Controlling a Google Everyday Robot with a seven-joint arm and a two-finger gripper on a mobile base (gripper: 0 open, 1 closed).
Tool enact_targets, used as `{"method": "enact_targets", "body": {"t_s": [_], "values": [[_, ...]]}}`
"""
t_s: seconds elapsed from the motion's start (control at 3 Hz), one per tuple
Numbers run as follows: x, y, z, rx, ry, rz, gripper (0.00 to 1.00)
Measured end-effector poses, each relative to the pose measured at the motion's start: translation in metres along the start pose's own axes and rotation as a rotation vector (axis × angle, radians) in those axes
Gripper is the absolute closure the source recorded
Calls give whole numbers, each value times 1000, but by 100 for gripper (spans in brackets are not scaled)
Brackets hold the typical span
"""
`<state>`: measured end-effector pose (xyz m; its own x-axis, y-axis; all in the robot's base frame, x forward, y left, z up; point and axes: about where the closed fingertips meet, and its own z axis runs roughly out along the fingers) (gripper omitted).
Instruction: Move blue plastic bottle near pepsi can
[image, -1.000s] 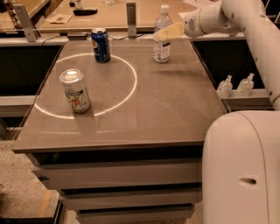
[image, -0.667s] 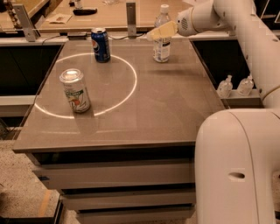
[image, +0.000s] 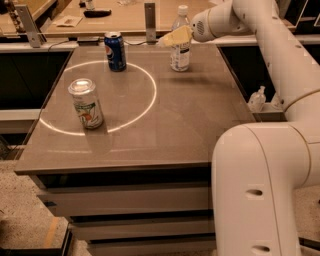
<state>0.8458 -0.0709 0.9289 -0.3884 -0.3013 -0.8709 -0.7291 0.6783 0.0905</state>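
Observation:
The blue plastic bottle (image: 180, 59) stands upright at the back of the grey table (image: 165, 130), right of centre; it is clear, with a white cap. The pepsi can (image: 115, 51) stands upright at the back left, about a hand's width or more left of the bottle. My gripper (image: 172, 38) reaches in from the right on the white arm. Its yellowish tip lies across the bottle's upper body and points left toward the can. The bottle still rests on the table.
A white-silver can (image: 86, 103) with green and red print stands front left, on a bright light ring (image: 150, 100). A metal post (image: 150, 22) stands behind the table. Small bottles (image: 257, 98) sit beyond the right edge. The arm's white base (image: 260, 190) fills the front right.
My gripper has moved left, further across the bottle's upper body. The bottle has shifted slightly left; both cans have not moved.

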Motion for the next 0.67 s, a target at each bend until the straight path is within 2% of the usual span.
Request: {"method": "enact_targets", "body": {"t_s": [0.67], "values": [[2, -15, -10, 13, -37, 7, 65]]}}
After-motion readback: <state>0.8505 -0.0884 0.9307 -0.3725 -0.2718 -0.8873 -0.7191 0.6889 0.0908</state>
